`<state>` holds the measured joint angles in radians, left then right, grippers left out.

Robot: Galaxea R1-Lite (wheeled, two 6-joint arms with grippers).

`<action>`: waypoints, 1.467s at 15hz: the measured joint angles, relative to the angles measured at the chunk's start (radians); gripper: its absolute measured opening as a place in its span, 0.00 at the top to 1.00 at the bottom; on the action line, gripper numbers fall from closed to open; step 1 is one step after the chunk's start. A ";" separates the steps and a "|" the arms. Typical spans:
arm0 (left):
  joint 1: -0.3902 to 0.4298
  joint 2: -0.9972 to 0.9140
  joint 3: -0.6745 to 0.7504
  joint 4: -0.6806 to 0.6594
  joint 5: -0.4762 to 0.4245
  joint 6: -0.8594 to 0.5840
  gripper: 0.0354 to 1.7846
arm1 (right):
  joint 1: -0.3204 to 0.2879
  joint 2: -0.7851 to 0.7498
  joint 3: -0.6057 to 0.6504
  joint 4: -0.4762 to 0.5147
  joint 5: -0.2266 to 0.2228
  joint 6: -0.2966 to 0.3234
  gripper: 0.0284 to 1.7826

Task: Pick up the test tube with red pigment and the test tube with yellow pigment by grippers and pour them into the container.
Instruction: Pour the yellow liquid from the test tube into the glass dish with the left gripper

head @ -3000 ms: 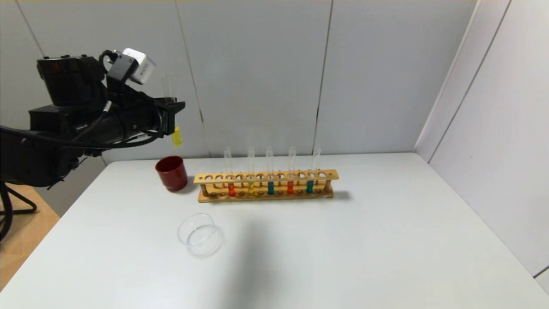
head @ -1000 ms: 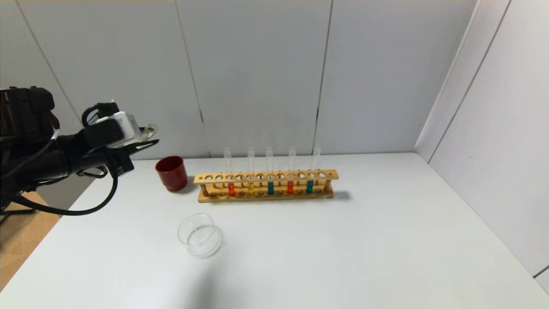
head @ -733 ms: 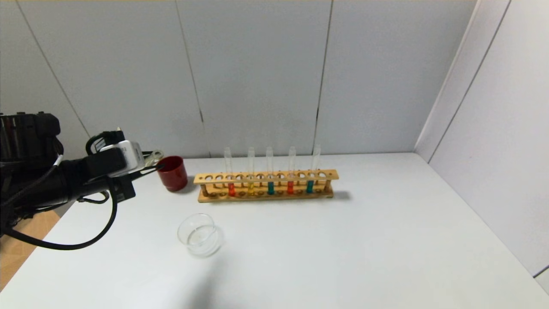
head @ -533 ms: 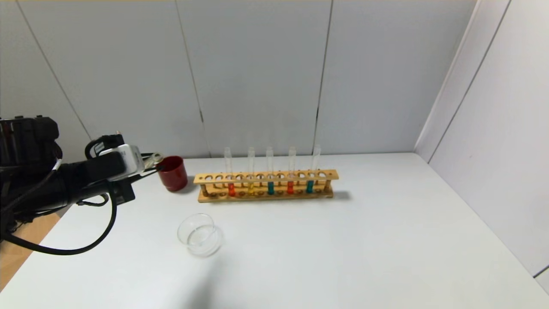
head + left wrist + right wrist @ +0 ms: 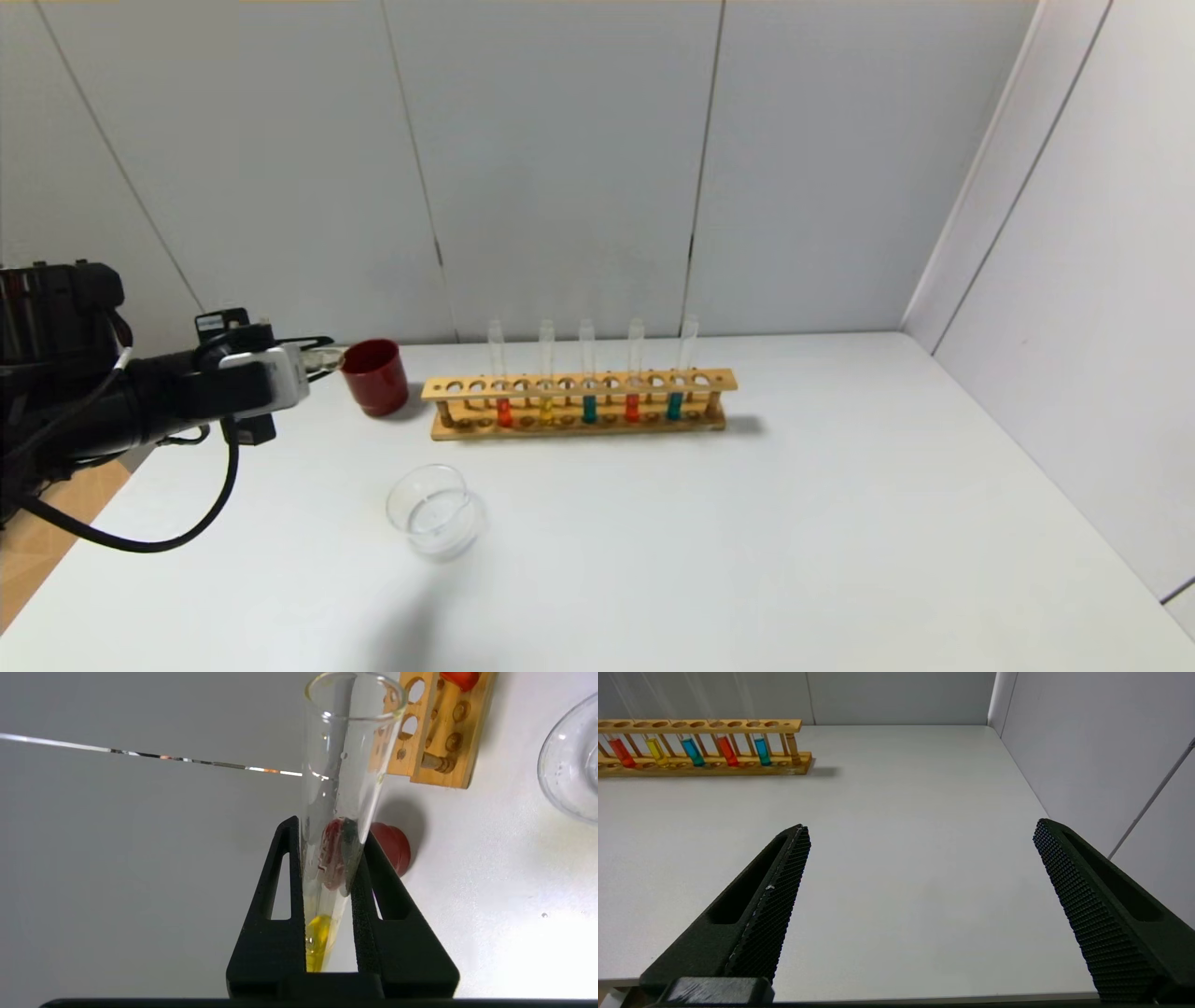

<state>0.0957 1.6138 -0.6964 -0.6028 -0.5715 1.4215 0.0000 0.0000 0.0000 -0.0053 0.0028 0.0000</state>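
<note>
My left gripper (image 5: 316, 357) (image 5: 329, 828) is shut on the test tube with yellow pigment (image 5: 348, 742). It holds the tube nearly level above the table's left edge, with the open mouth (image 5: 329, 355) pointing at the dark red cup (image 5: 374, 376). The yellow liquid (image 5: 317, 938) sits at the closed end between the fingers. The container (image 5: 436, 511), a clear glass dish, stands nearer the front, to the right of that gripper. A test tube with red pigment (image 5: 504, 411) stands in the wooden rack (image 5: 579, 403). My right gripper (image 5: 920, 830) is open and empty, out of the head view.
The rack also holds a second orange-red tube (image 5: 632, 408), a yellow tube (image 5: 546, 409) and two teal tubes (image 5: 589, 409). The red cup stands left of the rack by the back wall. White walls close the back and right sides.
The left arm has come down from high up and turned the tube from upright to nearly level. In the last half second it sank a little and rolled further beside the red cup.
</note>
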 joint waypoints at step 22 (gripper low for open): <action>0.011 0.089 0.036 -0.225 -0.137 0.172 0.83 | 0.000 0.000 0.000 0.000 0.000 0.000 0.02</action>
<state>0.1072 1.7030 -0.6609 -0.8274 -0.7081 1.5938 0.0000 0.0000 0.0000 -0.0057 0.0028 0.0000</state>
